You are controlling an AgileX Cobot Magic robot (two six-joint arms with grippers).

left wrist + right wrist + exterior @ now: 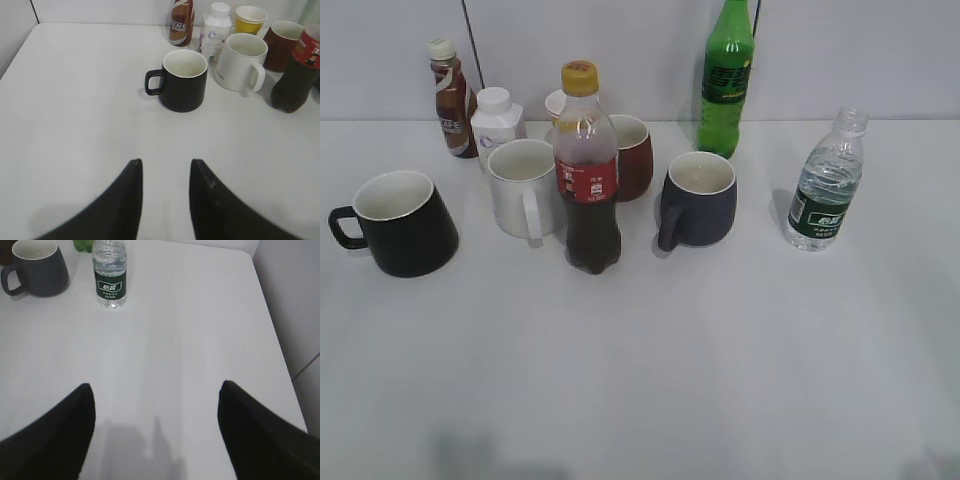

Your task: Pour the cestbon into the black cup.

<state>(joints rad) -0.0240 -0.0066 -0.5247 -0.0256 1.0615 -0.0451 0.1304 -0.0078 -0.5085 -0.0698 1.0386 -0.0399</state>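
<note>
Both sets of jaws hold nothing: the right gripper (156, 432) stands wide apart above bare table, and the left gripper (165, 197) is parted by only a narrow gap, its dark fingers (125, 205) pointing toward the mugs. The white table (720, 380) carries everything. Tallest is the green soda bottle (726, 80) at the back, then the cola bottle (588, 170) near the middle. The cestbon (826, 182) stands upright on the right, well apart from the rest, just right of the grey mug (698, 200). The black cup (400, 222) sits upright at the far left, handle turned outward, beside the white mug (525, 188). Behind are a dark red mug (632, 155), a coffee bottle (450, 98) and a small white bottle (496, 118).
</note>
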